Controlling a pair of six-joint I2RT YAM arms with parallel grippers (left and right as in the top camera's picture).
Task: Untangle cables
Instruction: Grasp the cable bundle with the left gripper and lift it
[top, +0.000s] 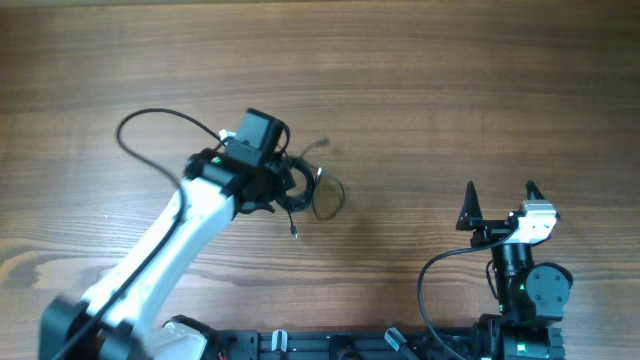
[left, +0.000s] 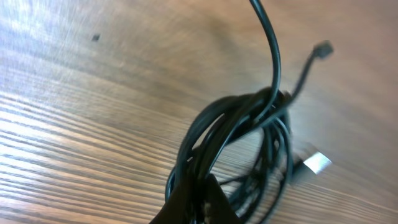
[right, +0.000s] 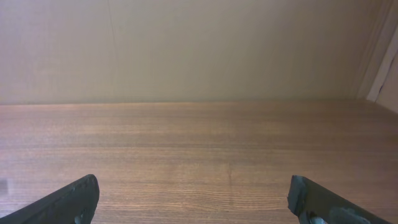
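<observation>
Seen from overhead, the left gripper (top: 283, 190) sits on the cables (top: 326, 197), a small black tangle held up left of centre above the wooden counter (top: 430, 90). The right gripper (top: 500, 203) stands well apart from them near the right edge, its fingers (top: 469, 207) spread wide with nothing between them.

In the left wrist view, the cables form a bunch of overlapping loops held above the counter, with a silver plug (left: 317, 163) hanging just beside them. The dark left fingers (left: 199, 202) are clenched at the bunch's lower edge and seem to pinch several strands, though blur hides which.

In the right wrist view, both released fingers frame bare counter.
</observation>
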